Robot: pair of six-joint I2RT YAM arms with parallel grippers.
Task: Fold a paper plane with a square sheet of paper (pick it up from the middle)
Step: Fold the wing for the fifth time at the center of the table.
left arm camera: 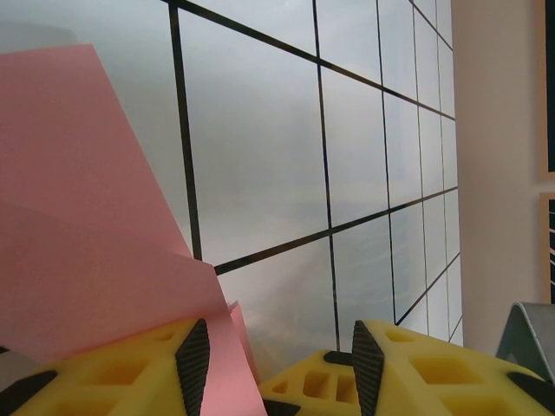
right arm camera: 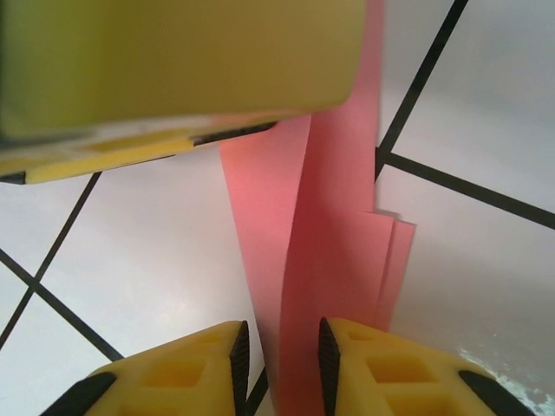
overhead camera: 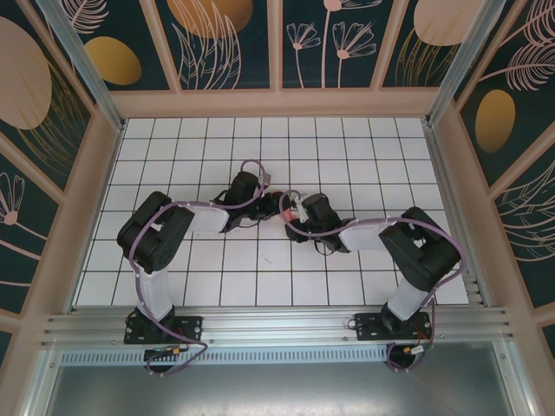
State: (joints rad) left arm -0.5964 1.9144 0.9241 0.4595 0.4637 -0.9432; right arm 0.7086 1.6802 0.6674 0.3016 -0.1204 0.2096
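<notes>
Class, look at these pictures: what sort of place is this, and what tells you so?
Probably a robot test booth: a white gridded table, decorated leaf-patterned walls enclosing it, and two arms on a metal rail handling pink paper.

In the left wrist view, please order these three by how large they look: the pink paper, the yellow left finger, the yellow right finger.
1. The pink paper looks largest.
2. The two yellow fingers of the left hand look alike, so I do not rank them. All sit near the camera, so true sizes stay unsure.

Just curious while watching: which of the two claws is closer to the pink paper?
Right. The right gripper has the paper plane between its fingers; the left gripper is open with the paper against one finger.
</notes>
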